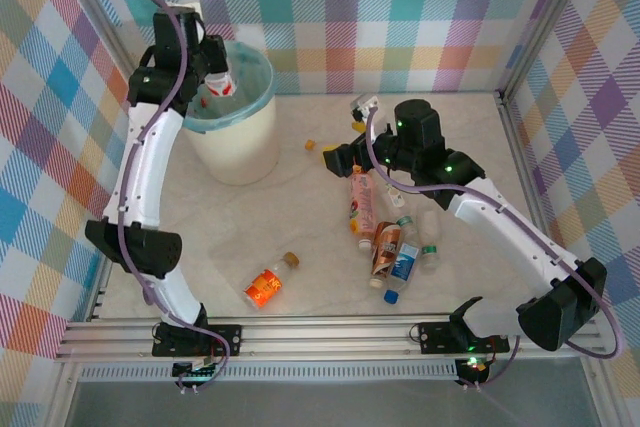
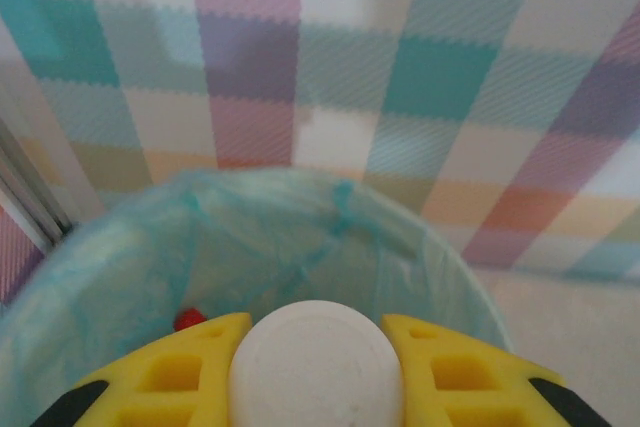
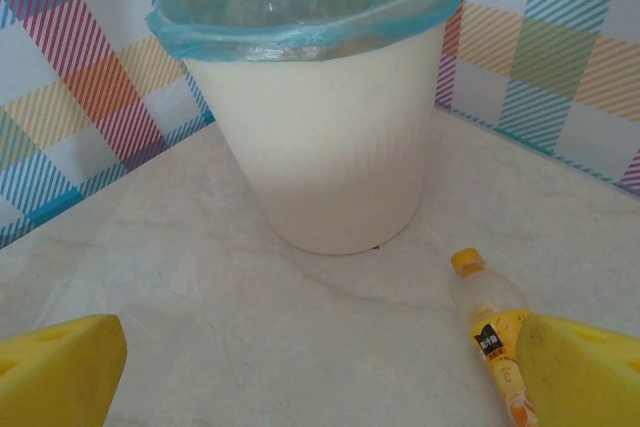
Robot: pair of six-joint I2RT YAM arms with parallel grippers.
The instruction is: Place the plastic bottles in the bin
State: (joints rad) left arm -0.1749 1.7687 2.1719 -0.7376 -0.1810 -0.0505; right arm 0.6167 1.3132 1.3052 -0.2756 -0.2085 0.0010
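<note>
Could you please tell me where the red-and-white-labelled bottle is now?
Far left in the top view, the red-and-white-labelled bottle hangs in the left gripper over the bin.

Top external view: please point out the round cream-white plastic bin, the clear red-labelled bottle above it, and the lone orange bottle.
Round cream-white plastic bin [image 1: 240, 152]: top external view, bare side wall.
Clear red-labelled plastic bottle [image 1: 223, 84]: top external view, red label.
Orange plastic bottle [image 1: 263, 290]: top external view, mid-body.

White arms [image 1: 150, 172] with black joints, purple cables [image 1: 121, 232], yellow pincer fingers [image 2: 180, 367]
</note>
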